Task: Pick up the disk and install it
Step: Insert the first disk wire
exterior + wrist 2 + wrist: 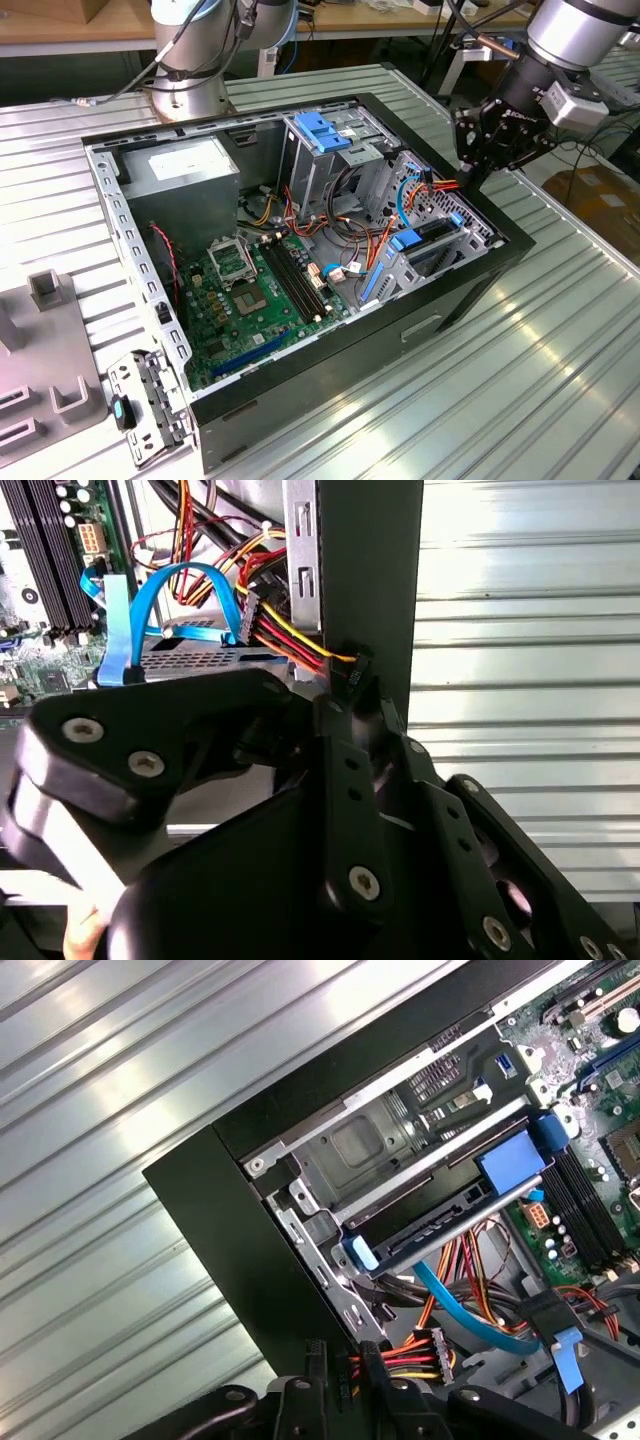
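One black disk point(450, 1222) is standing on edge in the grey cage point(360, 1150) at the case's point(450, 300) edge, wearing bright blue rails and a blue end tab point(510, 1165). I am hanging my claw point(472, 160) just above that corner, near the red and yellow wires point(410, 1350). It is mostly closed.

Black disk point(440, 1228), blue rails; green motherboard point(250, 300); black hand point(478, 160).
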Motion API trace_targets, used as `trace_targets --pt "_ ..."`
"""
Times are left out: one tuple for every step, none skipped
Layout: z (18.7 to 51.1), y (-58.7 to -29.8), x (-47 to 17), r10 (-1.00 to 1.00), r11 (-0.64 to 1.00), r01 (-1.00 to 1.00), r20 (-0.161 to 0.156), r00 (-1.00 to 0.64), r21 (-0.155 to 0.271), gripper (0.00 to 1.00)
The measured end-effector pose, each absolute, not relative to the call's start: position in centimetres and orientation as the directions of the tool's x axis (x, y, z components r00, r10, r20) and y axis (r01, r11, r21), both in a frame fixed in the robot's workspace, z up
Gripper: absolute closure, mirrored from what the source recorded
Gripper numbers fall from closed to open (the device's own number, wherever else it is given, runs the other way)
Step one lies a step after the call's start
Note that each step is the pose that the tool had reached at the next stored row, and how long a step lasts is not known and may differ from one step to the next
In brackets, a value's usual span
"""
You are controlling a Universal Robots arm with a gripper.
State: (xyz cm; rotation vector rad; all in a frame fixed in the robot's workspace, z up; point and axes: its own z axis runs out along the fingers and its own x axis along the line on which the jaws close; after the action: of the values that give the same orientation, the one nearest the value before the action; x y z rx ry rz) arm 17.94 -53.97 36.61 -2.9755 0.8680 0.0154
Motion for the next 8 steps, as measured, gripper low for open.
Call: trace_targets --pt "36.62 -53.97 17.95 -0.537 -0.842 -0.538 -0.021 0.843 -0.038 0.76" --pt "36.62 -53.97 17.94 -0.537 -0.842 -0.538 -0.022 0.843 -0.038 0.83" --pt "36.62 -53.97 17.94 -0.537 -0.842 -0.538 -0.022 0.843 -0.038 0.84" --pt "36.68 -53.98 17.94 -0.537 -0.842 -0.538 -0.022 0.843 -0.038 0.84" --pt "36.78 -53.98 17.94 -0.537 -0.842 -0.538 -0.022 0.843 -0.038 0.84" --pt "36.96 -53.97 17.94 -0.537 -0.842 -0.538 -0.022 0.843 -0.038 0.84" --pt "37.11 -53.98 17.94 -0.538 -0.842 -0.538 -0.022 0.843 -0.038 0.84" --pt "37.26 -53.98 17.94 -0.538 -0.842 -0.539 -0.022 0.842 -0.038 0.84"
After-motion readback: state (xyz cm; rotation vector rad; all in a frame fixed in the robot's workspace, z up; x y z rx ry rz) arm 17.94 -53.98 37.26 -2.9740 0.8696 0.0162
